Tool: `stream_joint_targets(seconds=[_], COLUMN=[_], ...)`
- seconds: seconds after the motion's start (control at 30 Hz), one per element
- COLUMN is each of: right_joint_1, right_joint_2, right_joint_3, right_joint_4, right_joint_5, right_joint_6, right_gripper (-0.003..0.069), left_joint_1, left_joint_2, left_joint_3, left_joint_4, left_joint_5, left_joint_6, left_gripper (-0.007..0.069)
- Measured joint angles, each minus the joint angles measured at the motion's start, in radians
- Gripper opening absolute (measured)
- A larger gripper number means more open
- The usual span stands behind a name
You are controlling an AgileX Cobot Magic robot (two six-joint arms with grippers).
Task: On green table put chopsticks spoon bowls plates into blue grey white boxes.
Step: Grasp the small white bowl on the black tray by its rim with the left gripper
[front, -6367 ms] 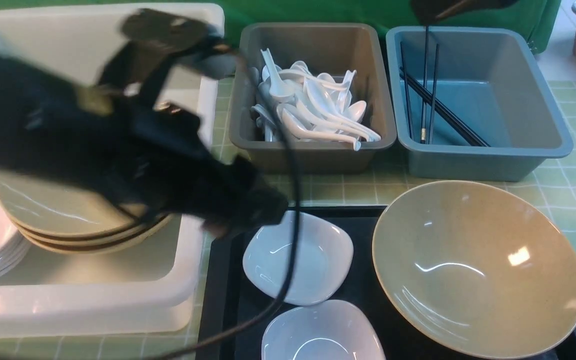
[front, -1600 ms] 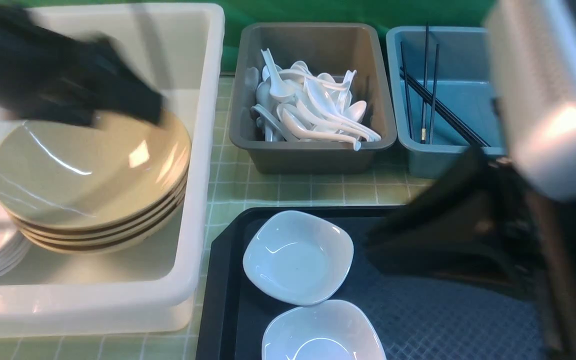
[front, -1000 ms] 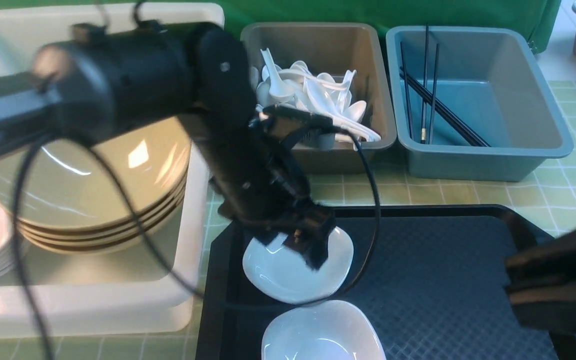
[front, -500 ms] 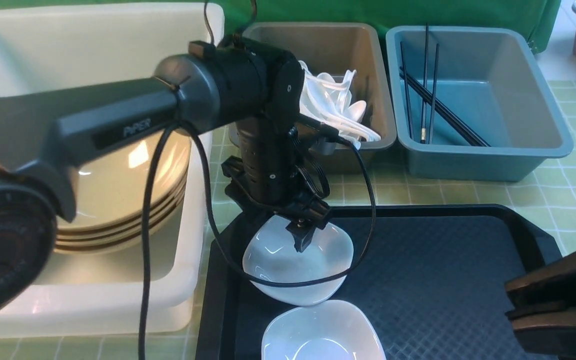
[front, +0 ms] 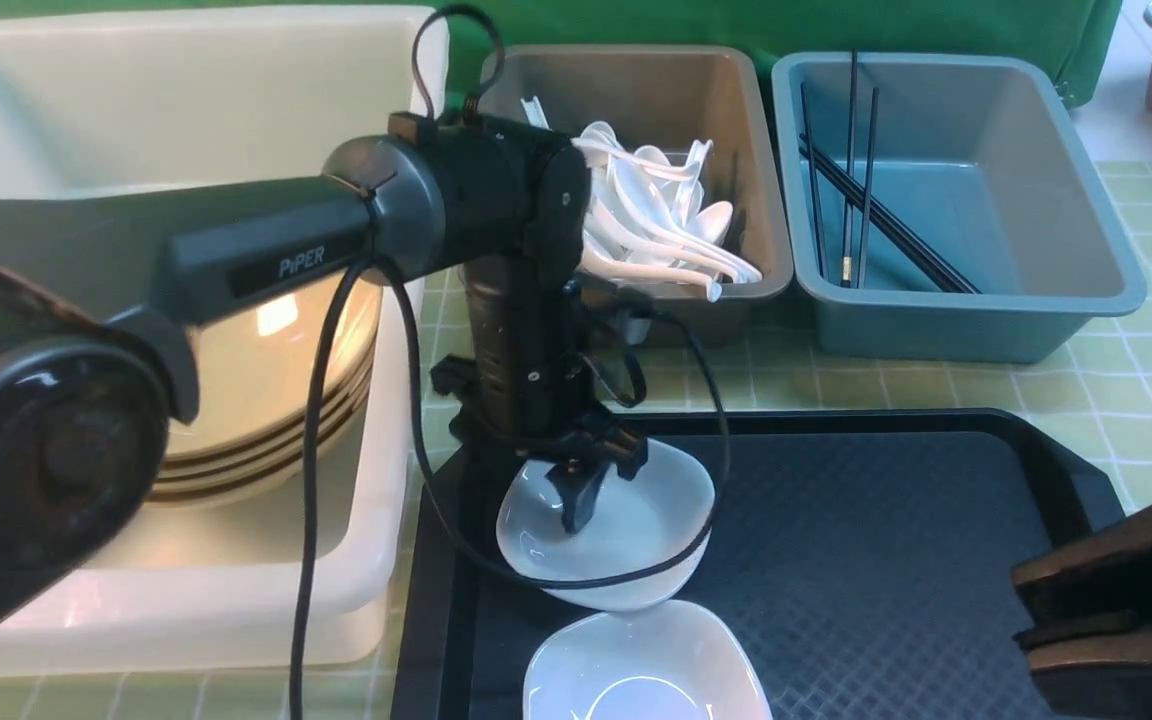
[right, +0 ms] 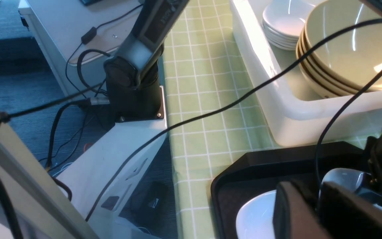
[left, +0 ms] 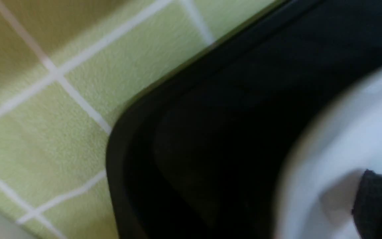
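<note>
The white box (front: 236, 620) at the far left holds stacked plates (front: 266, 330). The left claw (front: 576, 500) is closing on the rim of a small bowl (front: 646, 520), which is tilted at the left end of the black tray (front: 886, 560). The grey box (front: 656, 80) contains spoons (front: 656, 220). The blue box (front: 1036, 200) contains chopsticks (front: 856, 180). The right claw (front: 1021, 625) is narrow and empty at the tray's right edge.

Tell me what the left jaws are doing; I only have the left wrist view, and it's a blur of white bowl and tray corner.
Observer: The left gripper straddles the far-left rim of the far white bowl, one finger inside; whether it's clamped, I can't tell.
Operator: Anything else on the tray?
Observer: A second white bowl sits just nearer us, beside the first.
Operator: What's in the white box?
Observer: Stacked tan bowls and white dishes; the box stands left of the tray.
</note>
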Motion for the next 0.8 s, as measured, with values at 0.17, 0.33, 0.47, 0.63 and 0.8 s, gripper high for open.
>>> stream_joint_targets(seconds=[0.17,0.33,0.47,0.63,0.8], right_joint_1=[0.000,0.000,0.000,0.000,0.000], right_joint_2=[0.000,0.000,0.000,0.000,0.000], right_joint_3=[0.000,0.000,0.000,0.000,0.000], right_joint_4=[-0.001,-0.002,-0.002,-0.002,-0.002], right_joint_5=[0.000,0.000,0.000,-0.001,-0.006], right_joint_6=[0.000,-0.008,-0.018,-0.022,-0.037], right_gripper=[0.0133,0.0139,0.0141,0.0145,0.0148], left_joint_1=[0.047,0.081,0.093,0.100,0.100], left_joint_2=[0.009,0.009,-0.003,-0.043,-0.102], left_joint_3=[-0.002,-0.002,-0.002,-0.009,-0.044], left_joint_4=[-0.150,-0.253,-0.296,-0.291,-0.292], left_joint_5=[0.012,0.027,0.030,0.003,0.003], left_joint_6=[0.080,0.123,0.147,0.159,0.166], left_gripper=[0.0177,0.0031,0.0015,0.0015,0.0015])
